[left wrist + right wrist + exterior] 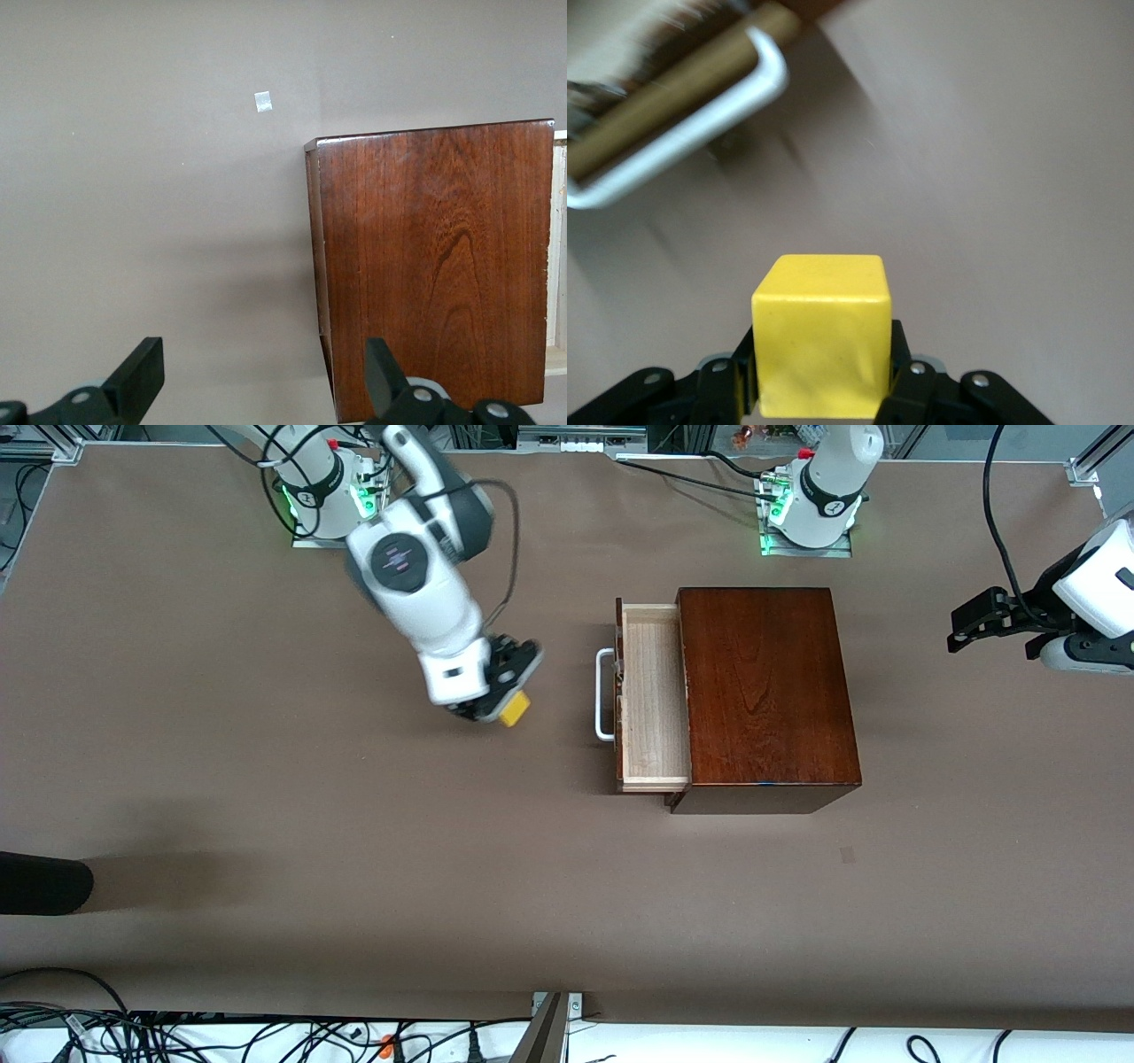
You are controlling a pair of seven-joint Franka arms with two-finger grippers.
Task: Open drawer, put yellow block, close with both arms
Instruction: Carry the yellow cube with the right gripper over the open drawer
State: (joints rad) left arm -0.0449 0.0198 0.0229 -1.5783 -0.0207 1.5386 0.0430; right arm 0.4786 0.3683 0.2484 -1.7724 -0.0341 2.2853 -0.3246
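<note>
Your right gripper [507, 707] has its fingers [908, 385] clamped on the yellow block [515, 708], holding it in the air over the bare surface [266, 779], near the white handle [604, 695] of the drawer [654, 695]. You can see the drawer pulled out of the dark wooden box [762, 691], its pale tray open. Your left gripper [974, 622] waits over the surface at the left arm's end, well apart from the box, its fingers [142, 372] spread apart and holding nothing.

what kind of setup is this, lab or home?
Likely a robotics lab bench: two white jointed arms bolted to a brown-covered table, loose cables along its edge, aluminium framing at the corners.
</note>
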